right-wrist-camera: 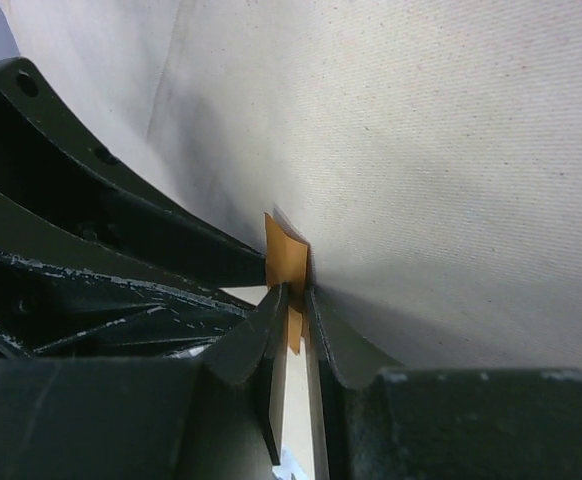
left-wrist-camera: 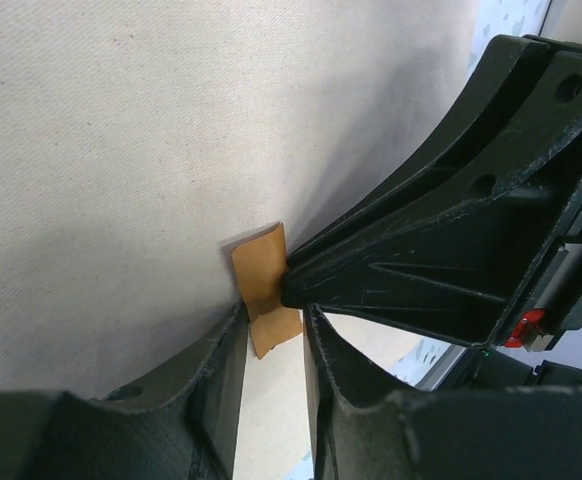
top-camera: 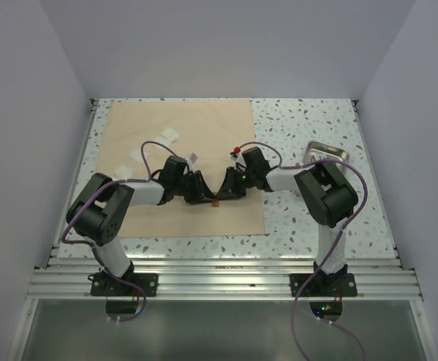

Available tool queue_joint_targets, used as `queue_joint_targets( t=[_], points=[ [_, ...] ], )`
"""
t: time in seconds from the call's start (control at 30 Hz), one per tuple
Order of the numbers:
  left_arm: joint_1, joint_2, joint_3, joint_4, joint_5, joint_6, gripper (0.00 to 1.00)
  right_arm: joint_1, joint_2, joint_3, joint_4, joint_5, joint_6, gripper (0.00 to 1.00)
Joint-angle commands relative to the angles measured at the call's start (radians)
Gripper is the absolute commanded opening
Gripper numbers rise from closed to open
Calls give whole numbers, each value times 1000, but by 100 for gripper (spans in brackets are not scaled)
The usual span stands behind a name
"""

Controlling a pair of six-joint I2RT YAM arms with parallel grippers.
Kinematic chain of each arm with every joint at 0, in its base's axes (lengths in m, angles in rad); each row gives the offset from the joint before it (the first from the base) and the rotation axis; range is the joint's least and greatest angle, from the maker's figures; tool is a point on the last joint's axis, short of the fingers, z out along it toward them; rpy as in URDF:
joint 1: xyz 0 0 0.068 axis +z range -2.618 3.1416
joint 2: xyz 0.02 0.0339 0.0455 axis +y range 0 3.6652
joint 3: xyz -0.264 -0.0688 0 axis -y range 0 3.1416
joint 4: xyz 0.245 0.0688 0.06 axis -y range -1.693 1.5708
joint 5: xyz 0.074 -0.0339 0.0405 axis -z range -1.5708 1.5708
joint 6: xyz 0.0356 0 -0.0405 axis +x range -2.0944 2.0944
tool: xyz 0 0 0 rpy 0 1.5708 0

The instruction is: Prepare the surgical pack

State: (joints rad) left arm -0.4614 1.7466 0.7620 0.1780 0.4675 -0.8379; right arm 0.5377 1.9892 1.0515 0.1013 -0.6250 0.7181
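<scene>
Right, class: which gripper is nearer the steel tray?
Right. The right gripper, pinching an orange tab over the tan sheet, is left of the steel tray; the left gripper faces it from farther left.

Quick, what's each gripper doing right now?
Left gripper: jaws either side of the orange tab, grip cannot be told.
Right gripper: closed on the orange tab.

Tray right of sheet, gauze squares on sheet
</scene>
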Motion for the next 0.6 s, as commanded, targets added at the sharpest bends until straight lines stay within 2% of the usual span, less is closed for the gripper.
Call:
queue_joint_targets(
  t=[0.0, 0.13, 0.2, 0.3, 0.43, 0.57],
  points=[
    [-6, 11, -4, 15, -16, 2, 31, 5, -10, -18, 51, -31, 17, 16],
    [-6, 4, -12, 12, -20, 3, 26, 7, -16, -28, 52, -25, 20, 13],
    [-6, -8, -16, 12, -23, 5, 26, 7, -18, -31, 61, -30, 17, 4],
    [-5, -38, -29, -6, -55, 20, 34, 5, -32, -36, 57, -18, 15, 0],
    [-2, -157, -49, -66, -131, 51, 54, 5, -78, -27, -4, 27, -31, 0],
    [1, -275, -52, -133, -210, 83, 63, -15, -154, 7, -138, 114, -107, 0]
  ],
)
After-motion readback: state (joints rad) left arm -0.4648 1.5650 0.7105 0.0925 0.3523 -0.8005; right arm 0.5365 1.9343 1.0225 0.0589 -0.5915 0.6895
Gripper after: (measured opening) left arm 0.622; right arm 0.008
